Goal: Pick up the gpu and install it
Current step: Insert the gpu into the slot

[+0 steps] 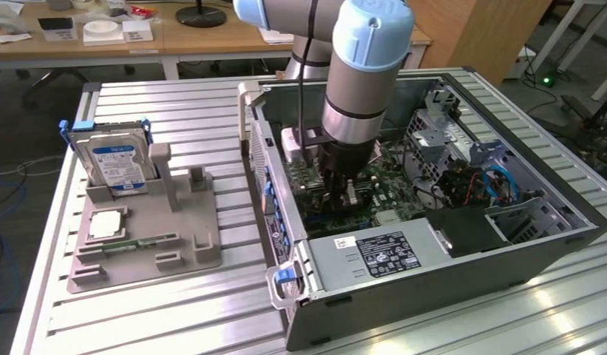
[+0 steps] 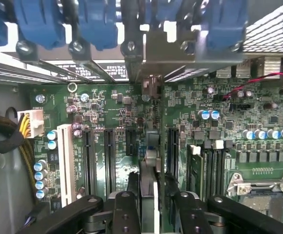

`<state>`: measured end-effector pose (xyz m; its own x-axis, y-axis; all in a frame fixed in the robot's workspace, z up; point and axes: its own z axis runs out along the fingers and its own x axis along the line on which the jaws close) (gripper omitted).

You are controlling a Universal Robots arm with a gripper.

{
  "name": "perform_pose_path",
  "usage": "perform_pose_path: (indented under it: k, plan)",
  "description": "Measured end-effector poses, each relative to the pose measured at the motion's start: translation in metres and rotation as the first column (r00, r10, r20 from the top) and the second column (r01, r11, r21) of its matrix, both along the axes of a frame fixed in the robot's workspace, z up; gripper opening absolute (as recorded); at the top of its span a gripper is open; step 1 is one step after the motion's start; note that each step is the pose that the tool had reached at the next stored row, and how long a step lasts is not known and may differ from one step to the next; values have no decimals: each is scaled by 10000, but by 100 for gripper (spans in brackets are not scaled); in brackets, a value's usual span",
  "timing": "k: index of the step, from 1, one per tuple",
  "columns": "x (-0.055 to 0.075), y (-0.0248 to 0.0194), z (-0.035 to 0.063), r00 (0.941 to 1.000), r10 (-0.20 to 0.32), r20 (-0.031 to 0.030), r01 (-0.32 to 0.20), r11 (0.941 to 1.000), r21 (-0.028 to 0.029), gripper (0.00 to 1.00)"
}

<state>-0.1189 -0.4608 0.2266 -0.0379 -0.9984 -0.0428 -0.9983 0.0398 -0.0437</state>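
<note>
Inside the open computer case (image 1: 540, 244) we are seeing the arm (image 1: 367, 74) reaching straight down, with the gripper (image 1: 349, 194) hanging just above the green motherboard (image 1: 402, 194). Through the wrist view we are looking along the gripper (image 2: 150, 195) at the gpu (image 2: 150, 161), which is standing on edge between the two black fingers (image 2: 126, 207), its thin edge running away from us toward the case's rear wall and lining up with the row of black expansion slots (image 2: 109, 161). The fingers are sitting narrow, close against both faces of the card, though we cannot tell whether they are pressing it or merely flanking it. In the exterior view the gpu (image 1: 350, 198) is showing as a small pale piece directly under the gripper, down at board level, near the grey power supply (image 1: 382, 259). Blue slot latches (image 2: 97, 24) are lining the rear wall beyond the card. On the exterior view's left, on the ribbed metal table (image 1: 185, 310), a grey parts holder (image 1: 175, 222) is carrying the silver hard drive (image 1: 114, 161) upright and a narrow green memory stick (image 1: 140, 243) standing on its long edge, both well apart from the case.
</note>
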Motion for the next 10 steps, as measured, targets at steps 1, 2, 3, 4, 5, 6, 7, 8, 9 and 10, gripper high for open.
perform_pose_path:
  k: [1,2,3,4,5,6,7,8,9,10]
  plan:
    - [0,0,25,10000,3,0,-3,10000,2,35]
    - [0,0,52,10000,6,0,-6,10000,3,35]
    - [0,0,79,10000,8,1,-8,10000,4,35]
    - [0,0,109,10000,11,2,-11,10000,4,35]
    - [0,0,138,10000,13,4,-13,10000,4,35]
    - [1,0,162,10000,15,6,-15,10000,4,35]
    - [1,0,184,10000,17,6,-17,10000,3,35]
    - [1,0,205,10000,19,7,-19,10000,4,35]
    - [1,0,228,10000,21,9,-21,10000,3,35]
    - [1,1,252,10000,23,9,-23,10000,3,35]
